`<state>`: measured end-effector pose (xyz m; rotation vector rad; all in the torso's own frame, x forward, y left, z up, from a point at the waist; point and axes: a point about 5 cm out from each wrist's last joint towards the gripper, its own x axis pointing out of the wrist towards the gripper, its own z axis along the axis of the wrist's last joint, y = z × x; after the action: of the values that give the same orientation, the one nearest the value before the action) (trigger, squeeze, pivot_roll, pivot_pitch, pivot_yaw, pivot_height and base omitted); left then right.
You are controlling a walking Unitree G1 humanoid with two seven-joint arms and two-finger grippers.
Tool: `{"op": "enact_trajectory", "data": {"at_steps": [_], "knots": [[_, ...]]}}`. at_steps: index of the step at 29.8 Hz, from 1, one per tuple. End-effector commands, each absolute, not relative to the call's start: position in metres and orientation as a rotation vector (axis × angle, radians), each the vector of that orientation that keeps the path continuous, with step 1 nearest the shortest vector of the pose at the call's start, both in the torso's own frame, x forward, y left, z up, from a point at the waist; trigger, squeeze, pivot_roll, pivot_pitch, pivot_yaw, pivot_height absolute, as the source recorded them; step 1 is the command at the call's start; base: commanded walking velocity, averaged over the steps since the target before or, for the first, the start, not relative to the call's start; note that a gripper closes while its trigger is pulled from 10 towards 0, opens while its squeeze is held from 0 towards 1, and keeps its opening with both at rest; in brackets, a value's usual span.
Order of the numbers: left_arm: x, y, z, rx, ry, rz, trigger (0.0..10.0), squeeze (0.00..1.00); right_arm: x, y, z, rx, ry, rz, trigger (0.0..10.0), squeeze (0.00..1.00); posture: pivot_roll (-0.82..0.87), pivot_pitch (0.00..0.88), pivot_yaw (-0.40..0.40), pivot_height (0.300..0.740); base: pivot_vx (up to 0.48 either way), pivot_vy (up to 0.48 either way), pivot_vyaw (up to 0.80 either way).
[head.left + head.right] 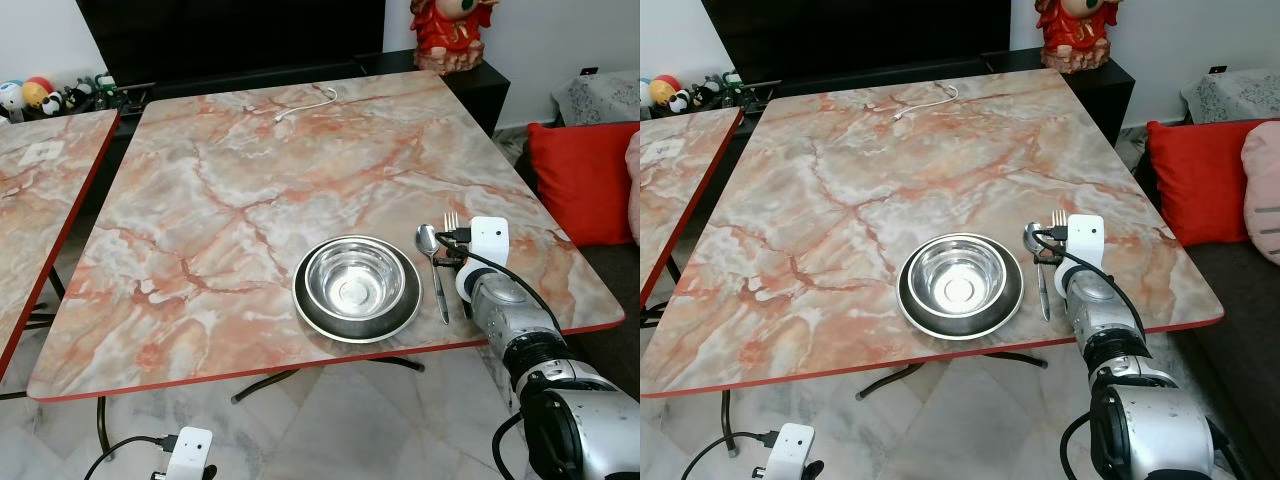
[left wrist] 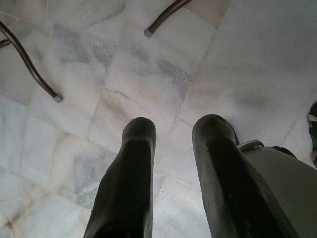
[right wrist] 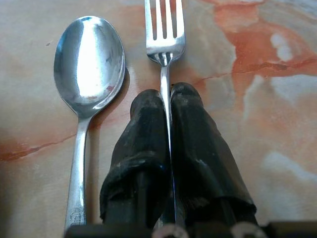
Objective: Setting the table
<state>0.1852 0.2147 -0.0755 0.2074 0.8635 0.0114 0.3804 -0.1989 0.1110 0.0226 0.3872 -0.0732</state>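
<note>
A steel bowl (image 1: 356, 277) sits on a dark plate (image 1: 400, 318) near the front edge of the marble table (image 1: 230, 180). Just right of the plate lies a spoon (image 1: 433, 262), and a fork (image 1: 451, 220) lies beside it on the right. My right gripper (image 3: 167, 96) is shut on the fork's handle, low over the tabletop, with the tines (image 3: 165, 22) sticking out past the fingertips. The spoon (image 3: 88, 64) lies parallel to the fork. My left gripper (image 2: 172, 129) hangs open below the table's front left, over the floor.
A white cable (image 1: 305, 105) lies at the table's far side. A second marble table (image 1: 40, 170) stands to the left. A red cushion (image 1: 585, 180) lies on a sofa at the right. A red figurine (image 1: 450, 30) stands on a dark cabinet behind. Table legs (image 2: 29, 64) stand on the tiled floor.
</note>
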Motion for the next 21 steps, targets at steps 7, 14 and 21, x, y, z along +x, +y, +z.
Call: {"op": "enact_trajectory", "data": {"at_steps": [7, 14, 21], "knots": [[0.1786, 0.2187, -0.0784, 0.212, 0.894, 0.018, 10.0, 0.00, 0.3805, -0.1974, 0.1096, 0.017, 0.403, -0.068, 10.0, 0.04, -0.11, 0.098, 0.085, 0.740, 0.000, 0.000, 0.00], [0.1786, 0.2187, -0.0784, 0.212, 0.894, 0.018, 10.0, 0.00, 0.3805, -0.1974, 0.1096, 0.017, 0.403, -0.068, 10.0, 0.04, -0.11, 0.098, 0.085, 0.740, 0.000, 0.000, 0.00], [0.1786, 0.2187, -0.0784, 0.212, 0.894, 0.018, 10.0, 0.00, 0.3805, -0.1974, 0.1096, 0.017, 0.403, -0.068, 10.0, 0.04, -0.11, 0.098, 0.085, 0.740, 0.000, 0.000, 0.00]]}}
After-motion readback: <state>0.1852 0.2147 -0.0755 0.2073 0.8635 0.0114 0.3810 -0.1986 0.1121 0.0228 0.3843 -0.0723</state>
